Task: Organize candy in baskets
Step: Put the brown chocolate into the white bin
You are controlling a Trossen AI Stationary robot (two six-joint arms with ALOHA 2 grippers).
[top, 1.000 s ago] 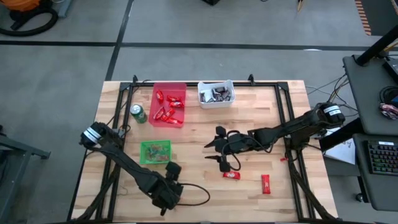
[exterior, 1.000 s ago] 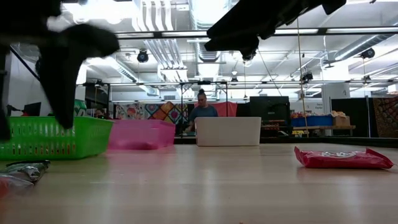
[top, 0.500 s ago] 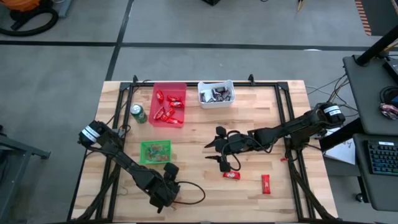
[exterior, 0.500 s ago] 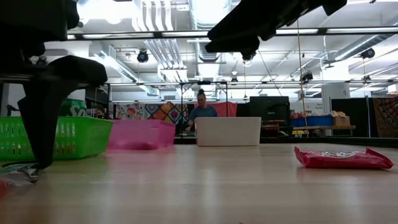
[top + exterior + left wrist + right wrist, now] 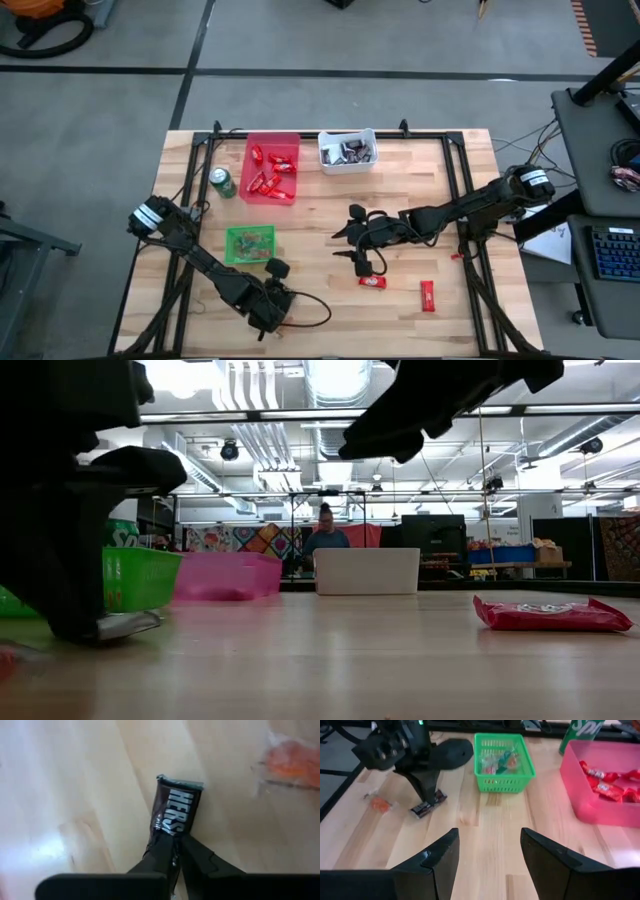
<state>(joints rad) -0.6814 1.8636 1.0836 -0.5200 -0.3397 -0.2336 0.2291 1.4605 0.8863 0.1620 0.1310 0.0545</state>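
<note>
While the left tool (image 5: pixel 172 845) stands closed across about the middle of a dark Hershey's mini bar (image 5: pixel 175 812) at the worktop's (image 5: pixel 320 225) seven o'clock edge, the grip takes the bar near its middle, with about half of it lying beyond the fingertips. Judged risk: on lifting, the bar may pivot, slip free, or the crimped foil may tear, though the hold sits near the bar's middle. An orange-wrapped sweet (image 5: pixel 380 804) lies just beside it and could be dragged along.

The bar lies flat, its long axis in line with the fingers, its far end pointing away from the tool.

At the worktop's centre, the right tool (image 5: pixel 487 852) hovers with jaws apart and nothing between them; two red bars (image 5: pixel 373 282) rest at five o'clock, near it.

Farther off, the green basket (image 5: pixel 249 244) sits at eight o'clock, the red basket (image 5: pixel 271 167) at eleven beside a green can (image 5: pixel 222 183), and the white basket (image 5: pixel 347 151), the dark bar's likely destination, at twelve.
</note>
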